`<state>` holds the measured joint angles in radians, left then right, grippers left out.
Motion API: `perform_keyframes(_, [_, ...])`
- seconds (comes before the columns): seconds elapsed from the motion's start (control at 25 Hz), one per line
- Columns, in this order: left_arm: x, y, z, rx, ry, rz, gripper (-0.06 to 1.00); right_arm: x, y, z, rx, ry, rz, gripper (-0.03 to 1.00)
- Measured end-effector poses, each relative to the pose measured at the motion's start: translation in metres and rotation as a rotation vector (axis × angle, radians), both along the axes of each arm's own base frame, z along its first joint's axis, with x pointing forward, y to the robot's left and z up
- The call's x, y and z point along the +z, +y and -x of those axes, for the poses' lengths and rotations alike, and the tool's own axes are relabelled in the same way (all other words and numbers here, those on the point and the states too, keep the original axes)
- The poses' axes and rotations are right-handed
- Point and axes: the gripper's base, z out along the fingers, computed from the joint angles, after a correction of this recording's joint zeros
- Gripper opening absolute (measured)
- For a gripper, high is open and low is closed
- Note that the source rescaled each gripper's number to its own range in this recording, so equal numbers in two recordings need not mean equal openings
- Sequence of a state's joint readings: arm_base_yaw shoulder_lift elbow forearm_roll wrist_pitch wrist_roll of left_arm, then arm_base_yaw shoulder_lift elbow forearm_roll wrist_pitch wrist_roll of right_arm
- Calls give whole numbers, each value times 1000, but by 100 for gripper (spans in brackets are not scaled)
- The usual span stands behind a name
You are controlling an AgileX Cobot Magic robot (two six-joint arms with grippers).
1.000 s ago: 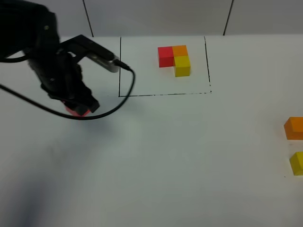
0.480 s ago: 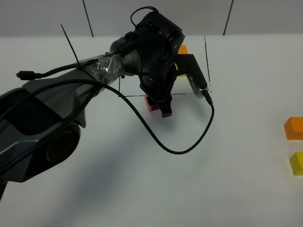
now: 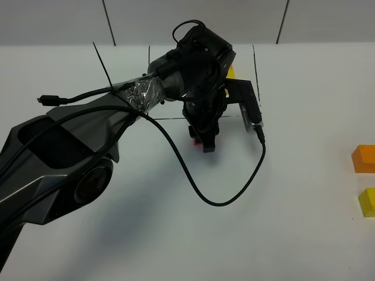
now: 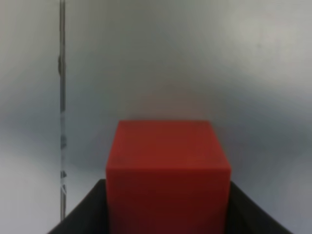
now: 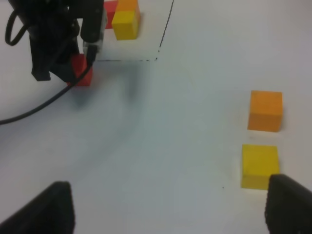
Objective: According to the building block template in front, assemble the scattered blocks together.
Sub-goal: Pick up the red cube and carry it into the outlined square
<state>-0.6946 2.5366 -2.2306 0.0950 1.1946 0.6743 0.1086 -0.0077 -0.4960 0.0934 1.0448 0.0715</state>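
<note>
My left gripper (image 3: 201, 141) is shut on the red cube (image 3: 195, 139) and holds it low at the table, just in front of the template frame's front line (image 3: 167, 117). In the left wrist view the red cube (image 4: 168, 170) sits between the dark fingers (image 4: 80, 219). The arm hides most of the template in the high view; only a bit of its yellow cube (image 3: 232, 71) shows. The right wrist view shows the template (image 5: 125, 19), the red cube (image 5: 81, 72), the loose orange cube (image 5: 265, 110) and yellow cube (image 5: 260, 165). My right gripper (image 5: 168, 212) is open and empty.
The orange cube (image 3: 364, 158) and yellow cube (image 3: 368, 202) lie apart at the table's right edge. The left arm's black cable (image 3: 222, 202) loops over the table's middle. The frame's right line (image 3: 254, 64) runs beside the wrist camera.
My left arm has carried the red cube from the far left to the middle, in front of the frame. In the last half second it shifted slightly right and nearer.
</note>
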Motion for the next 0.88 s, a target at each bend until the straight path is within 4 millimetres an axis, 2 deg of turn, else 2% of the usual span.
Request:
perform_keyframes(0.6, [0, -3, 1, -136, 22, 15, 2, 0, 0, 0, 0, 0, -1, 71])
perform_keyframes(0.88, [0, -1, 0, -141, 31, 26, 2, 0, 0, 0, 0, 0, -1, 72])
